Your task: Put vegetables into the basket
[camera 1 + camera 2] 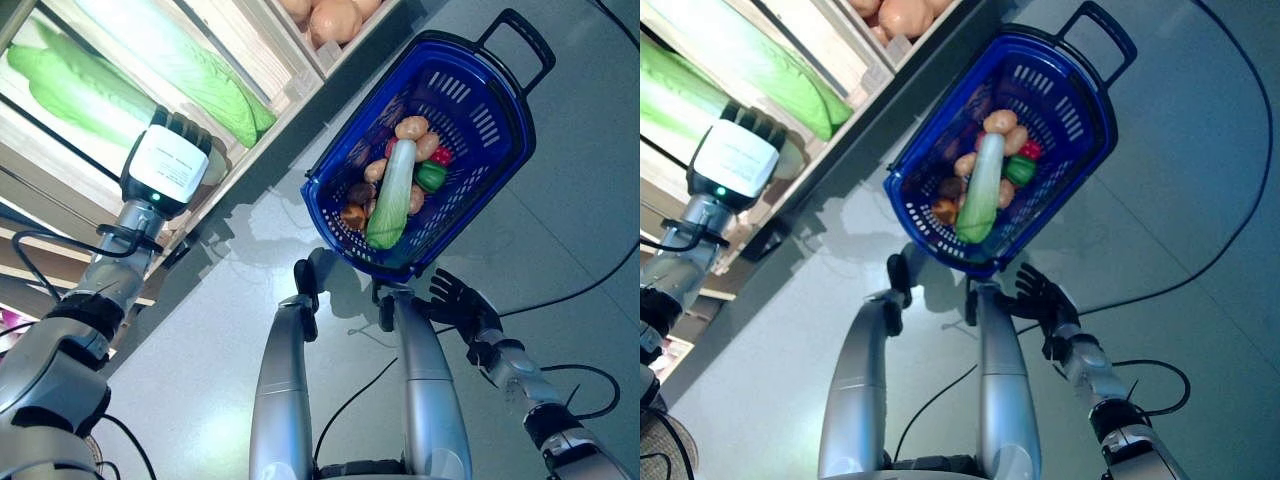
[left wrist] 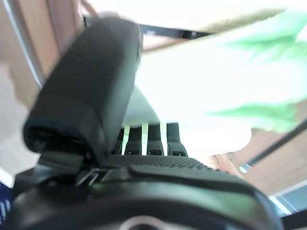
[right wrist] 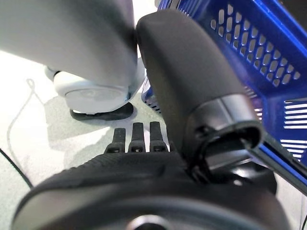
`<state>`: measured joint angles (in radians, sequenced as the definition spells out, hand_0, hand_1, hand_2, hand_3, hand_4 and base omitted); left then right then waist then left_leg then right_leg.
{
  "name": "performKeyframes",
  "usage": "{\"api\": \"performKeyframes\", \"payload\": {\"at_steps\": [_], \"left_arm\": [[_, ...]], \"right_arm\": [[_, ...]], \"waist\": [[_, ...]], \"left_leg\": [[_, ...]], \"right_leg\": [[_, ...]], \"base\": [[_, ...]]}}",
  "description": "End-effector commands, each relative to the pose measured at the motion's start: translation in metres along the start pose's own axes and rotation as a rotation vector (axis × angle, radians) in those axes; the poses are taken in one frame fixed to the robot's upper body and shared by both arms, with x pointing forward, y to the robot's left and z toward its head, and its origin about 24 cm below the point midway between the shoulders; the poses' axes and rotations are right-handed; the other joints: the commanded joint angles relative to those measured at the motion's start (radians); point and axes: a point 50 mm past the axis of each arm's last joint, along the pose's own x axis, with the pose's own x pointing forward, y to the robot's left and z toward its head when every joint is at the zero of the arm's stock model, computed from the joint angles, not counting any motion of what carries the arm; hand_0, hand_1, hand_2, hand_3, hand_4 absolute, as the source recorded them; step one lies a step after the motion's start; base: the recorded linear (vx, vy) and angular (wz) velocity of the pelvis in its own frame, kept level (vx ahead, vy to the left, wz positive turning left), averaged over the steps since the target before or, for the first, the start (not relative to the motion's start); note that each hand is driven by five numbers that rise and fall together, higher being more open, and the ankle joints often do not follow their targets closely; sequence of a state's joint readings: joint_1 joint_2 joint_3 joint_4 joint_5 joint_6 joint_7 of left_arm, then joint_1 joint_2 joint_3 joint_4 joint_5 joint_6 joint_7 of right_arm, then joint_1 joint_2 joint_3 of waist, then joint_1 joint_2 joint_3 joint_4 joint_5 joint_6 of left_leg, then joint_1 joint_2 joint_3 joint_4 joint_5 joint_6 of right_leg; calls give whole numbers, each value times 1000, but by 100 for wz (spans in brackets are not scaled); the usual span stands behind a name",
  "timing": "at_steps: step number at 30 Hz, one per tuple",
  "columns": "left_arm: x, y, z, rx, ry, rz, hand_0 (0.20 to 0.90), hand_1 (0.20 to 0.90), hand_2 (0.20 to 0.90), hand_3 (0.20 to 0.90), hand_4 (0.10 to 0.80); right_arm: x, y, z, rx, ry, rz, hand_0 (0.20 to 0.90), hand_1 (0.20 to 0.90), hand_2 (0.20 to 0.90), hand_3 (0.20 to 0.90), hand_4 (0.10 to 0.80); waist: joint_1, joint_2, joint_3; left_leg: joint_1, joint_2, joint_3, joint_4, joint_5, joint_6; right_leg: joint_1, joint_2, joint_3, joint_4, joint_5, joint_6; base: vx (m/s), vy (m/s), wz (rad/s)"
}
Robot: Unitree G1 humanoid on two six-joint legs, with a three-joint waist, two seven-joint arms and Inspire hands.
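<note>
The blue plastic basket point(image 1: 482, 98) stands on the grey floor, before the stand. In it lie a long pale green cabbage point(image 1: 394, 196), potatoes point(image 1: 411, 127), a green pepper point(image 1: 432, 176), a small red one and some dark brown pieces. My left hand point(image 1: 167, 164) reaches into the wooden stand. Its straight fingers point(image 2: 149, 140) lie over the white end of a pale green cabbage point(image 2: 206, 81), with the thumb standing beside it. My right hand point(image 1: 456, 299) is open, low by the basket's near rim, which also shows in the right wrist view point(image 3: 268, 57).
The wooden stand point(image 1: 290, 85) with its crates and shelves runs along the upper left, its edge close to the basket's left side. The basket's black handle point(image 1: 520, 35) sticks out on the far side. Grey floor lies to the right.
</note>
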<state>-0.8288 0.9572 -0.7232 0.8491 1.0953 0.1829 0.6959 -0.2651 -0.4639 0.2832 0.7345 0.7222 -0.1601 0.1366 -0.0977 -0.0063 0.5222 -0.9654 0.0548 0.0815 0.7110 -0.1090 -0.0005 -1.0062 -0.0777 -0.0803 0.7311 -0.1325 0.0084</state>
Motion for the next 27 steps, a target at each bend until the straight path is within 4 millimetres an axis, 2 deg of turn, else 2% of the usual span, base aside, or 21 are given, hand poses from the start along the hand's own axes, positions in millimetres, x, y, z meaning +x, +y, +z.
{"api": "performKeyframes", "payload": {"at_steps": [1,8,9,10,11,14,18,19,21,24,26,27], "left_arm": [[-5,0,-38,59,160,43,300,300,300,300,400],[-10,-6,-29,-67,179,-7,300,300,300,300,400],[-9,-5,-29,-80,190,2,300,300,300,300,400],[-12,-6,-26,-91,189,-2,300,300,300,300,400],[-11,-5,-28,-93,198,3,300,300,300,300,400],[-16,-5,-27,-213,258,58,300,300,300,300,400],[-17,4,-23,-399,319,172,300,300,300,300,400],[-18,9,-19,-489,340,229,300,300,300,300,400],[-19,12,-16,-549,359,259,300,300,300,300,400],[-35,21,7,-753,351,336,300,300,300,300,400],[-40,24,15,-815,358,347,300,300,300,300,400],[-48,29,27,-911,353,369,300,300,300,300,400]], "right_arm": [[-27,-31,-6,-2,-24,-96,900,900,900,900,800],[-29,-30,-9,5,-29,-78,900,900,900,900,800],[-27,-29,-5,-3,-43,-70,900,900,900,900,800],[-28,-28,-7,-6,-40,-67,900,900,900,900,800],[-26,-27,-4,-7,-50,-64,900,900,900,900,800],[-25,-22,1,10,-75,-60,900,900,900,900,800],[-25,-16,0,62,-118,-53,900,900,900,900,800],[-24,-10,-1,66,-137,-47,900,900,900,900,800],[-24,-6,1,68,-157,-41,900,900,900,900,800],[-25,5,-1,93,-197,-38,900,900,900,900,800],[-26,9,-2,94,-202,-39,900,900,900,900,800],[-27,10,-3,101,-210,-46,900,900,900,900,800]], "waist": [[-8,9,-2],[-4,9,-2],[-4,9,-2],[-2,8,-2],[-3,8,-2],[3,2,-2],[12,-7,-2],[20,-7,-2],[24,-6,-2],[59,-2,-50],[66,-2,-69],[79,-4,-100]], "left_leg": [[-3,-6,-7,-63,19,-26],[19,-6,-2,-78,23,-26],[6,-6,2,-92,52,-21],[33,-7,-2,-91,29,-30],[17,-6,3,-102,56,-24],[94,-10,4,-150,69,-34],[204,-15,8,-215,87,-46],[268,-24,14,-262,98,-49],[304,-31,13,-293,107,-52],[435,-56,3,-405,129,-58],[475,-60,-3,-442,137,-56],[533,-60,-14,-485,141,-54]], "right_leg": [[47,-5,-3,-36,31,10],[67,0,-9,-45,29,9],[54,-1,-15,-60,54,3],[83,2,-11,-63,33,11],[67,1,-15,-74,57,3],[147,9,-16,-145,66,10],[272,6,-22,-240,78,17],[342,1,-31,-294,88,20],[379,-5,-41,-321,93,23],[515,-28,-76,-412,101,37],[555,-33,-85,-440,105,41],[619,-38,-103,-479,105,44]], "base": [[3,2,-3],[-2,-4,0],[-17,-33,0],[-89,-24,-1],[-22,-33,-1],[-55,-42,-1],[-13,-72,3],[-15,-64,3],[-1,-45,7],[52,-56,6],[49,-68,11],[92,-95,16]]}}
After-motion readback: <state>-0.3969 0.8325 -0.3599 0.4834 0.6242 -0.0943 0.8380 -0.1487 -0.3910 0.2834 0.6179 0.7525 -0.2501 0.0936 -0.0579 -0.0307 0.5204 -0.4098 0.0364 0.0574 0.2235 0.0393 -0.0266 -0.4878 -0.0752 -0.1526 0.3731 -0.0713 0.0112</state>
